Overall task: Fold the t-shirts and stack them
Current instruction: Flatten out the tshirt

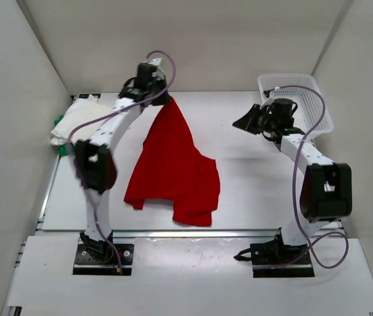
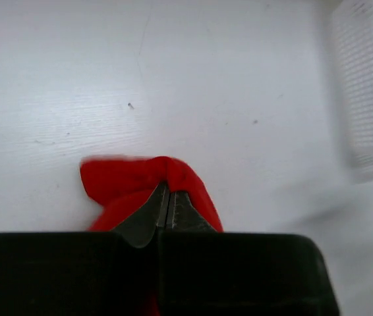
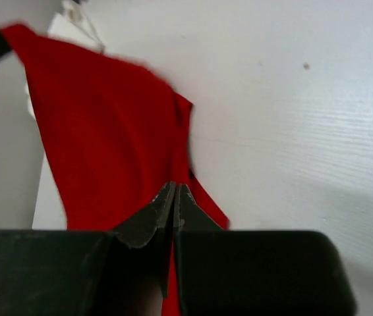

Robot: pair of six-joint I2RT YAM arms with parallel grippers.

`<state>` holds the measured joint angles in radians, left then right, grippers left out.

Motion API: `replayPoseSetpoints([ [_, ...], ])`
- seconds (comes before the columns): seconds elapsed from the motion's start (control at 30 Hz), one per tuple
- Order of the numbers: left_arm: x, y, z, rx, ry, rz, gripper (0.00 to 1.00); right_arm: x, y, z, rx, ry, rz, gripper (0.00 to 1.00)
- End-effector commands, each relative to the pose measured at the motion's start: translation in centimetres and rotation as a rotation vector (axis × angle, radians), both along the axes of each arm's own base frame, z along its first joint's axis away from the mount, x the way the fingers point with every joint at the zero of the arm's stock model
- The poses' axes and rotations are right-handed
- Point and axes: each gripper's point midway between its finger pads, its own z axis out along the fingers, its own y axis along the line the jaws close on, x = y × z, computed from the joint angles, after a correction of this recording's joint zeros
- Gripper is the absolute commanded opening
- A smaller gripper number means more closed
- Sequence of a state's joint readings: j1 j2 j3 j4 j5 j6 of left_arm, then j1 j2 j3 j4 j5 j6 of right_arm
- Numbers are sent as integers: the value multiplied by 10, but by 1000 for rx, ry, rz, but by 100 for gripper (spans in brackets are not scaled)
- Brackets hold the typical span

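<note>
The white table carries everything. The red t-shirt hangs from the left gripper onto the table between the two arms, nearer the left one. It narrows to a peak at the far side, while its near hem lies rumpled and folded over itself. The mesh basket stands in the far right corner. The right arm hides part of it, and in the left wrist view it is blurred and cut off by the frame edge.

At the far left edge lies the white t-shirt. It covers the green t-shirt except for slivers at the side.

From above, the left gripper is hidden under its own wrist. Its wrist view shows the jaws clamped on a bunched corner of the red cloth, which wraps both fingertips.

The right gripper is closed tight with nothing in it. In its own view red cloth fills the space behind the tips, so contact is unclear there. From above it stands apart from the shirt, just beside the basket.
</note>
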<state>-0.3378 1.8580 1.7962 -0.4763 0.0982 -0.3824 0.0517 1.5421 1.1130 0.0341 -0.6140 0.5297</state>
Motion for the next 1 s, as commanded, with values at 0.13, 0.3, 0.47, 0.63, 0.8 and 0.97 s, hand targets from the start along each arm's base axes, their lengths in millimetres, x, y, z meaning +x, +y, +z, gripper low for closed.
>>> replayPoseSetpoints([
  [0.13, 96, -67, -6, -82, -52, -70, 27, 14, 52, -17, -114, -52, 59, 0],
  [0.3, 66, -41, -36, 0, -6, -37, 83, -48, 63, -93, -169, 69, 30, 24],
  [0.47, -8, 5, -31, -114, -19, 31, 99, -98, 58, -130, -89, 158, 22, 36],
  [0.63, -73, 63, -46, -274, -49, 224, 81, -160, 72, -142, -151, 151, 74, 37],
  [0.8, -120, 119, -134, -380, 117, 393, 64, -194, 69, -170, -172, 202, 59, 39],
  [0.97, -126, 145, -158, -405, 156, 492, 78, -177, 68, -181, -149, 221, 27, 37],
])
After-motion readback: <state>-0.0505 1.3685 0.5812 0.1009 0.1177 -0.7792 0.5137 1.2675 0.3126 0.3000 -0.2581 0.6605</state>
